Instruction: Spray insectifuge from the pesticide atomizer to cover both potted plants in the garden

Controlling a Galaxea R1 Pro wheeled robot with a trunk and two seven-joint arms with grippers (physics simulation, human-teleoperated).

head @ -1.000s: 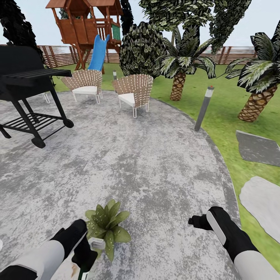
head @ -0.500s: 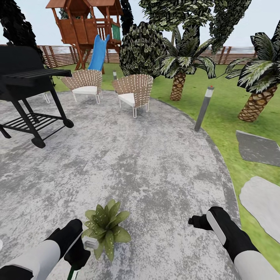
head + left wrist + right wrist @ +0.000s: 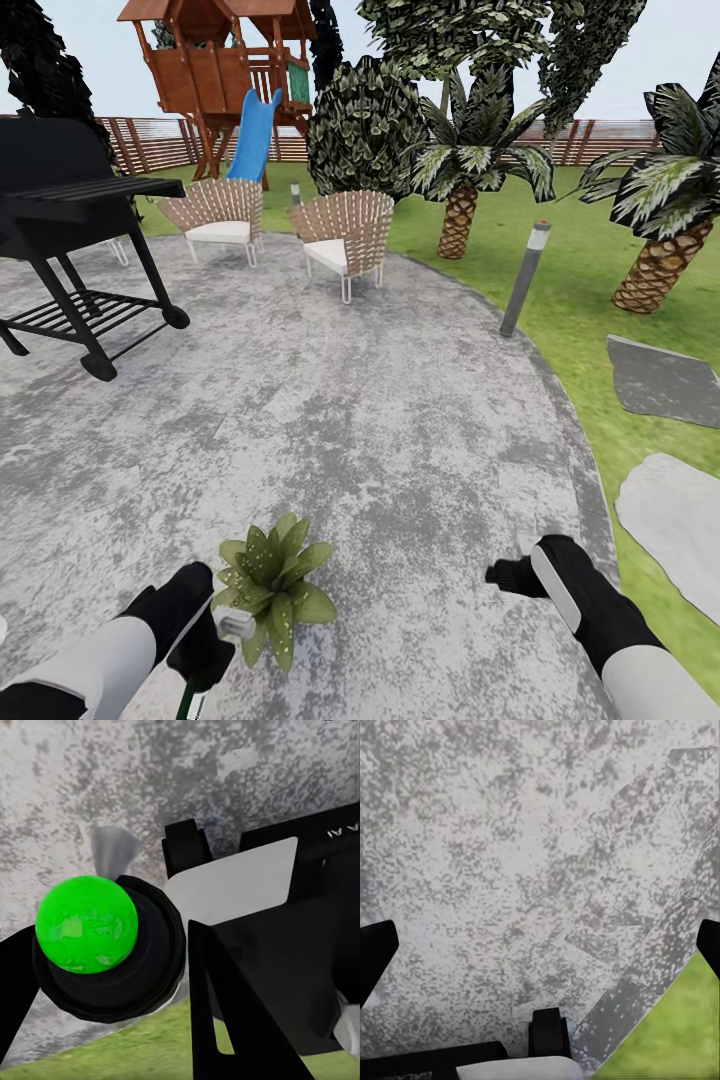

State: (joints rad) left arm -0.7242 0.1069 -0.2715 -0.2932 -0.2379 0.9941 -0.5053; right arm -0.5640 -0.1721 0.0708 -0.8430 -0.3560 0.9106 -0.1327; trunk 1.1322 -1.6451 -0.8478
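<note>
Left claw (image 3: 205, 650) low at the near edge of the round stone patio (image 3: 380, 420), clenched around the pesticide atomizer (image 3: 190, 700), bottle tilted with its dark green body running down out of the head view. Pale nozzle end of the atomizer right against the leaves of one potted plant (image 3: 272, 585), a speckled rosette standing on the patio just beside that claw. In the left wrist view, black fingers (image 3: 240, 1020) on either side of the atomizer's (image 3: 105, 945) round black body, a bright green ball-like part at its middle, mottled stone and a strip of lawn behind.

Right claw (image 3: 515, 575) held out over bare patio, well apart from the plant; in the right wrist view its two black fingertips (image 3: 375, 952) set wide at the picture's edges, released, nothing between them but grey stone and a corner of lawn (image 3: 682, 1035).

Farther off: black grill (image 3: 70, 250), two wicker seats (image 3: 345, 235), grey bollard lamp (image 3: 525, 275) at the patio rim, palms (image 3: 460, 190), wooden play tower with blue slide (image 3: 225, 80), slatted fence (image 3: 160, 140)
</note>
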